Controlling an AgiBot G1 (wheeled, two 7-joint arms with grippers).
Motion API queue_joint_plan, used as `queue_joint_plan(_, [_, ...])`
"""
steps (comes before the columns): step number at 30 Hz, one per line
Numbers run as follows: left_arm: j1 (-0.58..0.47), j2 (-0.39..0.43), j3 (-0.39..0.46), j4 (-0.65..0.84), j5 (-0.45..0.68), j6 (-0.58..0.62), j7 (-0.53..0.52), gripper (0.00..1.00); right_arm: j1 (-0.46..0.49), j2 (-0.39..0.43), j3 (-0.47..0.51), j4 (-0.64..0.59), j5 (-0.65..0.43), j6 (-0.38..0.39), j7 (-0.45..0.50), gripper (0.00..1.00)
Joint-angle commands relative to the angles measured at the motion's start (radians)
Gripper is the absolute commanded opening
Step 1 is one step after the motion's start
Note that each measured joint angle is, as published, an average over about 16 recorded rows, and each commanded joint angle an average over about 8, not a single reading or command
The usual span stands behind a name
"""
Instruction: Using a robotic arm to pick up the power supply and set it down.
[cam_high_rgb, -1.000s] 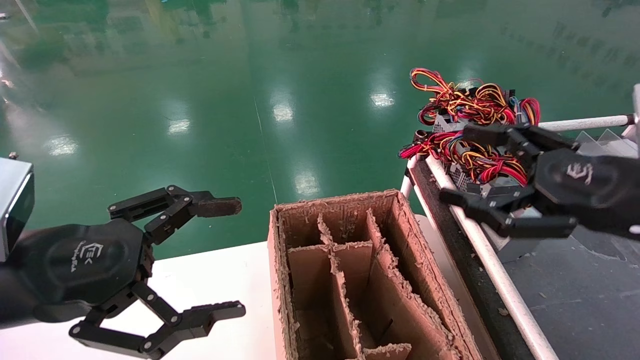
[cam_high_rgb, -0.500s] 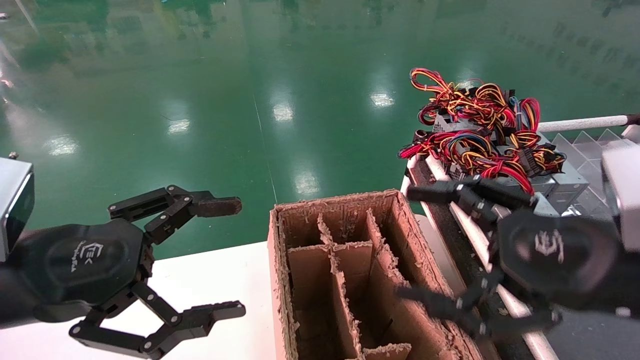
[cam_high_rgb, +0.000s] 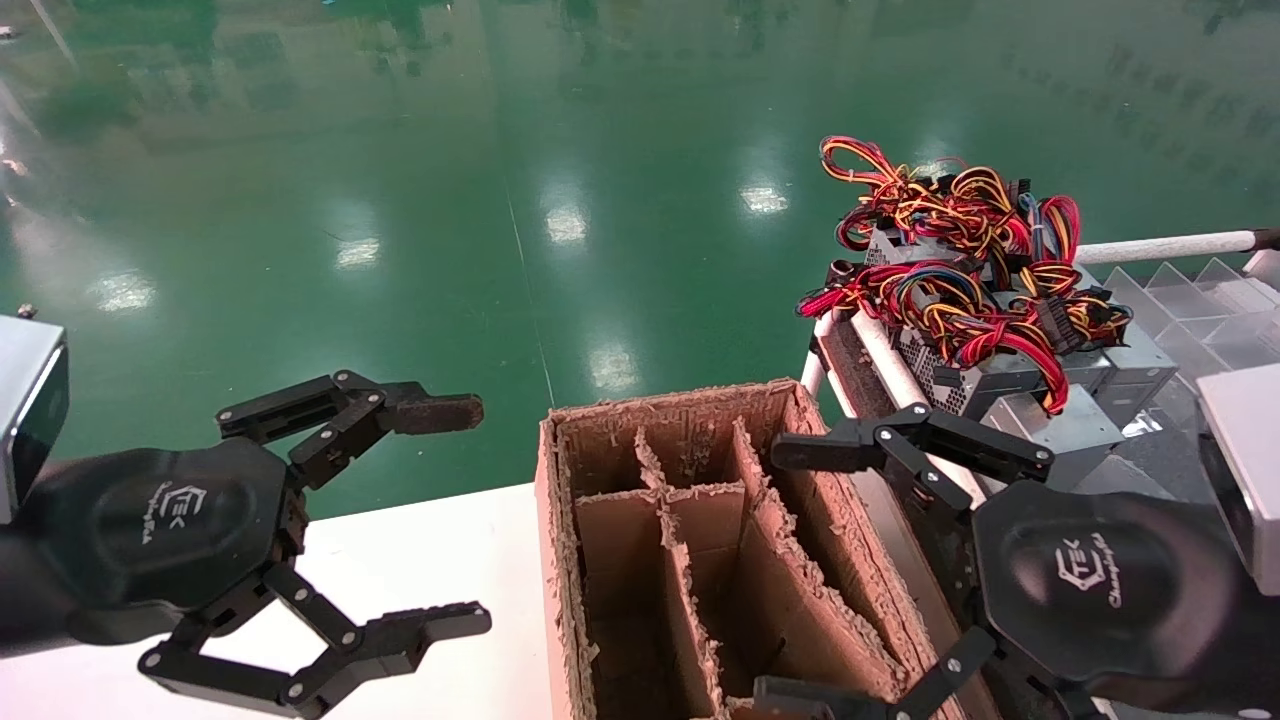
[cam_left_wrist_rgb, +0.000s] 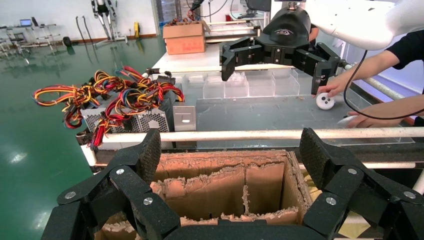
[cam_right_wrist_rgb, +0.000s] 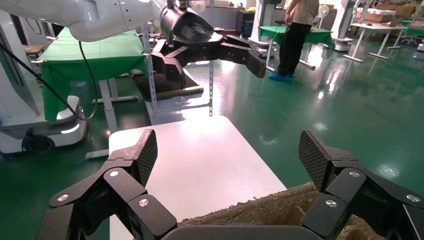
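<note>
The power supply (cam_high_rgb: 1052, 422) is the nearest grey metal box of a pile on the raised bench at the right, under red, yellow and black wires (cam_high_rgb: 960, 310). The left wrist view shows its plain face with a white sticker (cam_left_wrist_rgb: 184, 118). My right gripper (cam_high_rgb: 790, 575) hangs open and empty over the right wall of the cardboard box (cam_high_rgb: 560, 560), short of the pile. It also shows in the left wrist view as the right gripper (cam_left_wrist_rgb: 272, 70). My left gripper (cam_high_rgb: 450, 515) is parked open and empty over the white table (cam_high_rgb: 420, 560), left of the box.
The box has ragged dividers (cam_high_rgb: 690, 560). A white pipe rail (cam_high_rgb: 900, 370) edges the bench between box and pile. Clear plastic trays (cam_high_rgb: 1200, 290) stand right of the pile. A person's hands (cam_left_wrist_rgb: 367, 119) rest on the bench's right side in the left wrist view. Green floor lies beyond.
My right gripper has drawn back from over the pile and come across toward the box's right wall, staying open and empty. The left arm has not moved.
</note>
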Motion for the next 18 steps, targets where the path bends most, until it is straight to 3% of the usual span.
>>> queue_joint_plan(1, [0.000, 0.000, 0.000, 0.000, 0.000, 0.000, 0.000, 1.00, 0.003, 0.000, -0.001, -0.005, 0.000, 0.000, -0.001, 1.00])
queue_joint_plan(18, [0.000, 0.000, 0.000, 0.000, 0.000, 0.000, 0.000, 1.00, 0.014, -0.001, -0.004, -0.025, -0.007, 0.001, -0.004, 1.00])
